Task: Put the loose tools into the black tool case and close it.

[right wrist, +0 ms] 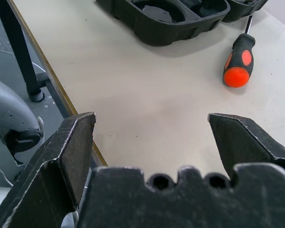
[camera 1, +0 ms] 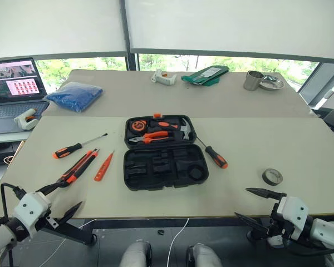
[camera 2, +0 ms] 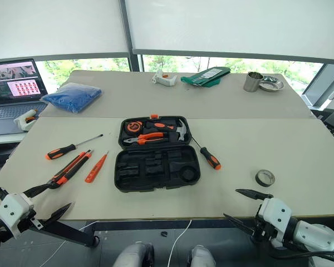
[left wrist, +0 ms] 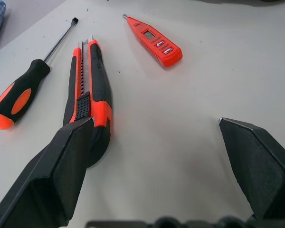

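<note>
The black tool case (camera 1: pixel 134 183) lies open in the middle of the table. Its far half holds orange-handled tools; the near half's slots are empty. To its left lie a black-and-orange screwdriver (camera 1: pixel 78 147), the orange-black utility knife (camera 1: pixel 80 166) and the slim orange tester screwdriver (camera 1: pixel 103 166). A second screwdriver (camera 1: pixel 213 153) lies by the case's right side, with the grey tape roll (camera 1: pixel 272 177) further right. My left gripper (camera 1: pixel 72 193) is open at the table's near edge, just short of the knife (left wrist: pixel 92 80). My right gripper (camera 1: pixel 242 202) is open at the near edge, short of the tape roll.
A laptop (camera 1: pixel 14 94) sits on a side table at far left, with a white object (camera 1: pixel 26 118) beside it. On the back table lie a blue bag (camera 1: pixel 75 94), a white tool (camera 1: pixel 164 78), a green packet (camera 1: pixel 206 75), a metal cup (camera 1: pixel 253 80) and a bowl (camera 1: pixel 271 83).
</note>
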You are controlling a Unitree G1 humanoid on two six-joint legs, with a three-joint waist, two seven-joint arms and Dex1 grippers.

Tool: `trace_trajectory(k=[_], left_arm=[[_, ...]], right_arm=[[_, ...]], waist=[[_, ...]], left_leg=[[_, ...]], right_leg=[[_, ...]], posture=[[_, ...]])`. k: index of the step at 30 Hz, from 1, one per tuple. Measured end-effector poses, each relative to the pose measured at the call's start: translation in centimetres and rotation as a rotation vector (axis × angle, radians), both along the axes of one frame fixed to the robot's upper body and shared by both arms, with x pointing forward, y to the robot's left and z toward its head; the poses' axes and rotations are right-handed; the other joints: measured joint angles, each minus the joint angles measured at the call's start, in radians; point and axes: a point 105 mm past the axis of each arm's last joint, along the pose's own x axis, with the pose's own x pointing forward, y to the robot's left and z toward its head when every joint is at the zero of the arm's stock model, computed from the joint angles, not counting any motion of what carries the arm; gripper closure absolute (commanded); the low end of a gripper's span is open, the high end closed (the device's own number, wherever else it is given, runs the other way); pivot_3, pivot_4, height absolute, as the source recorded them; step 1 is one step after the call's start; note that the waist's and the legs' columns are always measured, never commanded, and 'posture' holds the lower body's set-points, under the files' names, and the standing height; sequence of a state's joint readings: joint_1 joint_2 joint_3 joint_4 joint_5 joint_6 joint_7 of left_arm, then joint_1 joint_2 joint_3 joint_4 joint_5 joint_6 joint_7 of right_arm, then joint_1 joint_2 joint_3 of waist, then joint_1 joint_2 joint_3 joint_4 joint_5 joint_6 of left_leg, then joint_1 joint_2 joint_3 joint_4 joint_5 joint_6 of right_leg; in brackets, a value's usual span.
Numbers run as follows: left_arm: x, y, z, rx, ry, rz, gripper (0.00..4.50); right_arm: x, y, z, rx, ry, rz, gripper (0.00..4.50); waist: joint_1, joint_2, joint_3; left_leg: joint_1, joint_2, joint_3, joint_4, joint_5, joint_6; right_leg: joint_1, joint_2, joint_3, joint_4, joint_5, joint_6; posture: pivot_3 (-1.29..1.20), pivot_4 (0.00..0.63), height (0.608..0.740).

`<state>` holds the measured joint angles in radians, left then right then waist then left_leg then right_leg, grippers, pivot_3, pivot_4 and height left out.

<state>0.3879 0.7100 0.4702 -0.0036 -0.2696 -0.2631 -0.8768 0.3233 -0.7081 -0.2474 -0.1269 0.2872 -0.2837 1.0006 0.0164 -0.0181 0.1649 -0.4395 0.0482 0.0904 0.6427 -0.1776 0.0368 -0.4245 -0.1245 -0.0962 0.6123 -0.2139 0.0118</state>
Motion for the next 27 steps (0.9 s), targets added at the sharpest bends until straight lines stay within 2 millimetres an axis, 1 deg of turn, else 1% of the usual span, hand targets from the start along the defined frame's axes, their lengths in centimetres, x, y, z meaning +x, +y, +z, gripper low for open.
trace_trajectory(k=[3,4,7,8,9,12,14,16,18,19,21,24,25,26,27], left_arm=[[-0.1,0.2,0.2,-0.049,-0.003,0.023,0.00],[-0.1,0.5,0.8,-0.142,-0.014,0.061,0.00],[-0.1,1.1,2.3,-0.292,-0.074,0.139,0.00],[-0.2,1.8,2.8,-0.354,-0.106,0.206,0.00],[-0.6,2.8,2.8,-0.401,-0.120,0.270,0.00],[-2.1,5.0,1.8,-0.494,-0.093,0.424,0.00],[-2.8,5.9,1.0,-0.516,-0.065,0.487,0.00],[-3.7,7.4,0.4,-0.540,-0.039,0.574,0.00],[-3.8,7.8,0.4,-0.562,-0.029,0.596,0.00],[-3.5,7.8,0.6,-0.561,-0.020,0.589,0.00],[-2.0,7.6,1.8,-0.554,-0.037,0.546,0.00],[1.4,6.8,4.7,-0.522,-0.075,0.448,0.00],[2.0,6.6,5.2,-0.514,-0.080,0.428,0.00],[3.3,6.3,5.7,-0.491,-0.066,0.398,0.00],[5.0,5.9,6.2,-0.456,-0.032,0.368,0.00]], right_arm=[[0.3,0.3,0.2,0.013,-0.006,0.012,0.10],[0.9,1.2,0.8,0.064,-0.026,0.026,0.10],[1.3,3.9,2.9,0.219,-0.076,0.107,0.10],[1.2,4.7,3.6,0.272,-0.073,0.144,0.10],[1.3,5.1,4.3,0.314,-0.083,0.155,0.10],[1.8,6.0,6.2,0.414,-0.144,0.175,0.10],[1.9,6.3,6.7,0.440,-0.166,0.177,0.10],[1.8,6.8,7.3,0.472,-0.185,0.183,0.10],[1.5,7.2,7.6,0.496,-0.178,0.203,0.10],[1.4,7.4,7.5,0.501,-0.169,0.210,0.10],[1.2,7.8,7.3,0.515,-0.154,0.221,0.10],[1.2,8.2,7.1,0.517,-0.147,0.225,0.10],[1.2,8.2,7.0,0.512,-0.147,0.221,0.10],[1.3,8.0,6.8,0.512,-0.145,0.208,0.10],[1.4,8.1,6.7,0.509,-0.146,0.193,0.10]], waist=[[-0.001,0.000,0.000],[-0.005,-0.001,0.000],[-0.008,-0.001,-0.001],[-0.007,-0.001,-0.001],[-0.007,-0.001,-0.001],[-0.005,-0.002,-0.002],[-0.002,-0.003,-0.002],[0.006,-0.004,-0.002],[0.010,-0.004,-0.003],[0.013,-0.005,-0.003],[0.024,-0.005,-0.003],[0.029,-0.005,-0.003],[0.026,-0.004,-0.004],[0.026,-0.004,-0.004],[0.027,-0.005,-0.004]], left_leg=[[0.000,0.000,0.000,0.000,0.000,0.000],[0.000,0.002,0.000,0.001,0.000,0.000],[0.001,0.002,0.000,0.001,0.000,0.000],[0.002,0.002,0.000,0.001,0.000,0.000],[0.003,0.002,0.000,0.001,0.000,0.000],[0.003,0.002,0.000,0.001,0.000,0.000],[0.003,0.001,0.000,0.001,0.000,0.000],[0.003,0.001,0.000,0.002,0.000,0.000],[0.002,0.001,0.000,0.002,0.000,0.000],[0.002,0.001,0.000,0.002,0.000,0.000],[0.002,0.002,0.000,0.002,0.000,0.000],[0.001,0.002,0.000,0.002,0.000,0.000],[0.001,0.002,0.001,0.002,0.000,0.000],[0.001,0.001,0.001,0.002,0.000,0.000],[0.001,0.001,0.001,0.002,0.000,0.000]], right_leg=[[0.000,0.000,0.000,0.000,0.000,0.000],[0.000,0.001,0.000,0.001,0.000,0.000],[0.001,0.001,0.001,0.003,0.000,0.000],[0.001,0.001,0.001,0.003,0.000,0.000],[0.001,0.001,0.001,0.003,0.000,0.000],[0.001,0.002,0.001,0.003,0.000,0.000],[0.001,0.002,0.001,0.002,0.000,0.000],[0.001,0.002,0.000,0.002,0.000,0.000],[0.001,0.001,0.001,0.002,0.000,-0.001],[0.001,0.001,0.001,0.002,0.000,-0.001],[0.001,0.001,0.000,0.002,0.000,-0.001],[0.001,0.001,0.001,0.001,0.000,-0.001],[0.001,0.001,0.001,0.000,0.001,-0.001],[0.001,0.001,0.001,0.001,0.001,-0.001],[0.001,0.002,0.000,0.002,0.001,-0.001]], posture=[[0.00,0.150,0.740],[0.00,0.150,0.740],[0.00,0.150,0.740],[0.00,0.150,0.740],[0.00,0.150,0.740],[0.00,0.150,0.740],[0.00,0.150,0.740],[0.00,0.150,0.740],[0.00,0.150,0.740],[0.00,0.150,0.740],[0.00,0.150,0.740],[0.00,0.150,0.740],[0.00,0.150,0.740],[0.00,0.150,0.740],[0.00,0.150,0.740]])
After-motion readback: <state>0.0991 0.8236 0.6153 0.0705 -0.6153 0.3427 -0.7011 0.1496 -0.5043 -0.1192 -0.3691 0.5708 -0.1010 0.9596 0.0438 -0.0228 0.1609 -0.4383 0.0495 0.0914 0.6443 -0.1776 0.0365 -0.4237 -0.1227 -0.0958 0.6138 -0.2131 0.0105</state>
